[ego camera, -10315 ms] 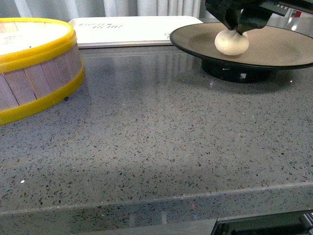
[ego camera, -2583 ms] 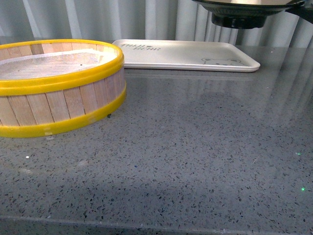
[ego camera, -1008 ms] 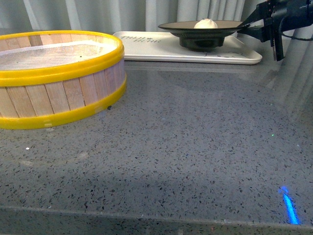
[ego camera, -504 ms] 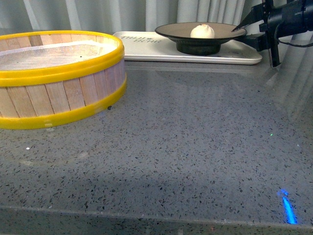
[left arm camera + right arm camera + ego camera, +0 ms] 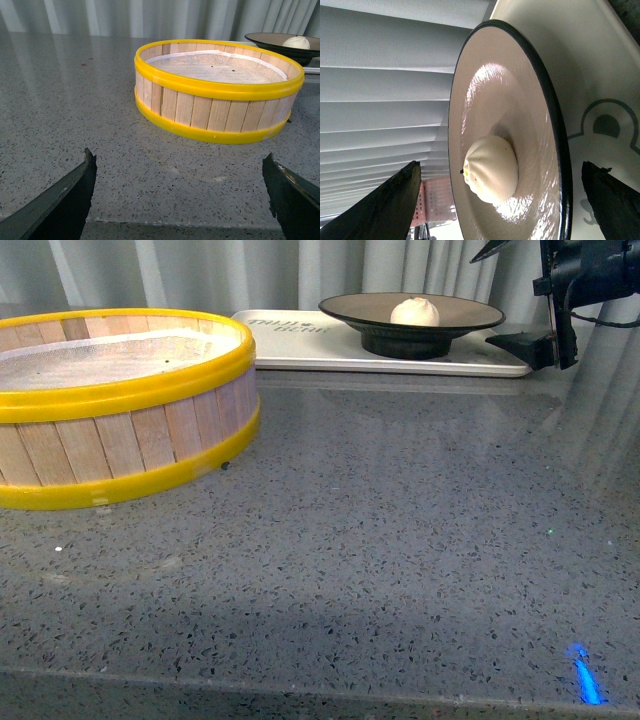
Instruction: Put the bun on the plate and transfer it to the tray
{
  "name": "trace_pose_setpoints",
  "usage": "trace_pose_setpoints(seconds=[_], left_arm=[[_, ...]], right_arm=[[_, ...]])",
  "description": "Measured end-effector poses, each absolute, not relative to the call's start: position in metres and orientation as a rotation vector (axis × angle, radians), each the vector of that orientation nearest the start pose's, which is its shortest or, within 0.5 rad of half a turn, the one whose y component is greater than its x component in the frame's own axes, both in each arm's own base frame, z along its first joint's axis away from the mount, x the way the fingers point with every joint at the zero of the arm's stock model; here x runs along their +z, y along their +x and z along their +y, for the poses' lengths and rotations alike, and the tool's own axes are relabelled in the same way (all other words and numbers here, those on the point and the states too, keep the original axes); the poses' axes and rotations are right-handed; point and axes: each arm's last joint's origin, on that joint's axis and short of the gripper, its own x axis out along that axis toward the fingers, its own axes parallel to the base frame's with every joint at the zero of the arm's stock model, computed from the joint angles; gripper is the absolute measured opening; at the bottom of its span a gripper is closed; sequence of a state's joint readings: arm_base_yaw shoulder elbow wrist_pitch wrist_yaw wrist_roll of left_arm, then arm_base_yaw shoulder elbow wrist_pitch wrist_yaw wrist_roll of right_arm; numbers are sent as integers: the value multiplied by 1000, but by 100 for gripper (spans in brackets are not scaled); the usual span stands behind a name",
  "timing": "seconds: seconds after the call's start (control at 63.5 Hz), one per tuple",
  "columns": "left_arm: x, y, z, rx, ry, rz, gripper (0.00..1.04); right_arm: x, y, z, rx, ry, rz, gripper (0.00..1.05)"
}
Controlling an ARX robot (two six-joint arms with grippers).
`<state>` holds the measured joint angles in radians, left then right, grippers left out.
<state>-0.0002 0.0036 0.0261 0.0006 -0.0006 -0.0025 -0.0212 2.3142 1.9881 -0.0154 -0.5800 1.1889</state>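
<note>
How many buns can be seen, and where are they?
1. The bun sits in the middle of the plate, which stands on the tray. None shows in the steamer basket, though its near wall hides some of its floor.

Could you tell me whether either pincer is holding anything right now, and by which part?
Nothing is held. The right pincer is open beside the plate, clear of its rim; the left pincer is open over bare counter.

Bun on plate, plate on tray.
The white bun point(image 5: 414, 311) sits mid-plate; the black-rimmed brown plate point(image 5: 460, 310) stands upright on the flat white tray point(image 5: 300, 345), far right.
</note>
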Motion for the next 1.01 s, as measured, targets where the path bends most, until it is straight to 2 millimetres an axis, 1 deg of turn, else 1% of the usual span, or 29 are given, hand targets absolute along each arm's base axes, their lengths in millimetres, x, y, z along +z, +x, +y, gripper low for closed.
trace_pose_setpoints(seconds=[0.126,0.268,0.331,0.409,0.472,0.535,0.551,0.567,0.583,0.598,0.63,0.646,0.661,0.677,0.693,0.709,0.724,0.74,0.772,0.787,0.835,0.898,1.008], left_arm=[[172,96,0,0,-2,-23,98],[172,96,0,0,-2,-23,98],[172,96,0,0,-2,-23,98],[172,96,0,0,-2,-23,98],[172,96,0,0,-2,-23,98],[172,96,0,0,-2,-23,98],[172,96,0,0,-2,-23,98],[172,96,0,0,-2,-23,98],[172,96,0,0,-2,-23,98],[172,96,0,0,-2,-23,98],[172,96,0,0,-2,-23,98],[172,96,0,0,-2,-23,98],[172,96,0,0,-2,-23,98],[172,96,0,1,-2,-23,98],[172,96,0,1,-2,-23,98],[172,96,0,0,-2,-23,98],[172,96,0,0,-2,-23,98],[172,96,0,0,-2,-23,98],[172,96,0,0,-2,-23,98],[172,96,0,0,-2,-23,98],[172,96,0,0,-2,-23,98],[172,96,0,1,-2,-23,98],[172,96,0,1,-2,-23,98]], right_arm=[[248,530,1,292,1247,609,96],[255,509,-9,276,1244,565,96],[259,496,-17,250,1240,533,96],[265,476,-29,171,1203,473,96],[270,454,-43,111,1147,414,96],[275,425,-59,2,1065,352,96],[276,414,-63,-38,1016,325,96],[276,408,-65,-60,994,312,96],[277,396,-69,-96,959,290,96],[278,389,-71,-127,922,273,96],[280,363,-77,-213,817,226,96],[281,356,-77,-222,802,218,96],[282,342,-77,-279,727,191,96],[282,335,-78,-304,697,178,96],[283,320,-78,-348,636,155,96],[283,312,-78,-369,618,143,96],[284,298,-77,-405,543,124,96],[284,277,-75,-452,450,95,96],[284,252,-71,-496,331,62,96],[284,246,-71,-508,316,53,96],[280,220,-67,-542,168,44,96],[272,197,-64,-567,34,47,96],[256,168,-57,-602,-177,85,96]])
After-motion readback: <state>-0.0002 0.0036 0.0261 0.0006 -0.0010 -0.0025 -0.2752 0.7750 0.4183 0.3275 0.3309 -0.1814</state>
